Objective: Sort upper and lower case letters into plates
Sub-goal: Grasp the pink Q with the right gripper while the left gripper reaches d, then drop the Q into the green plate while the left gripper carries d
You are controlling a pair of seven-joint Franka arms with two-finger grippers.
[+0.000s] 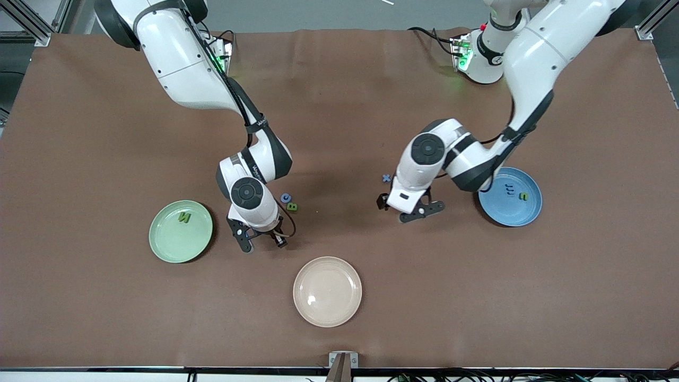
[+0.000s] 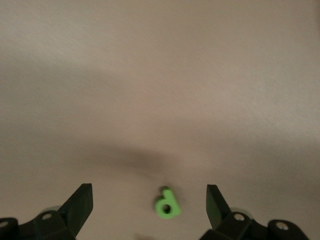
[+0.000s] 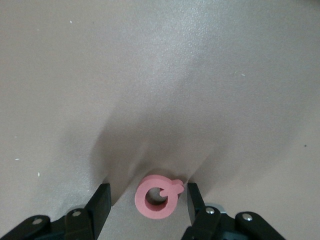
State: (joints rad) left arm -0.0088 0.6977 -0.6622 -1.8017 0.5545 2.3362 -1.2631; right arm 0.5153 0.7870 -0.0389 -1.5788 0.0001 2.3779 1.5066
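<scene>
The pale mint green plate (image 1: pixel 180 232) lies toward the right arm's end and holds a green N (image 1: pixel 183 216). The sky blue plate (image 1: pixel 510 197) lies toward the left arm's end and holds a dark blue letter (image 1: pixel 509 188) and a yellow-green letter (image 1: pixel 523 196). My right gripper (image 1: pixel 262 242) is low over the table beside the mint plate. In the right wrist view it (image 3: pixel 148 192) is open around a pink Q (image 3: pixel 157 196) lying flat. My left gripper (image 1: pixel 406 208) is open, with a small green letter (image 2: pixel 166 203) on the cloth between its fingers.
A cream-beige plate (image 1: pixel 327 291) lies nearer the front camera, at the table's middle. A blue C (image 1: pixel 286 198) and a green B (image 1: pixel 292 207) lie beside the right arm's wrist. A blue x (image 1: pixel 386 178) lies by the left arm's wrist. A brown cloth (image 1: pixel 339 106) covers the table.
</scene>
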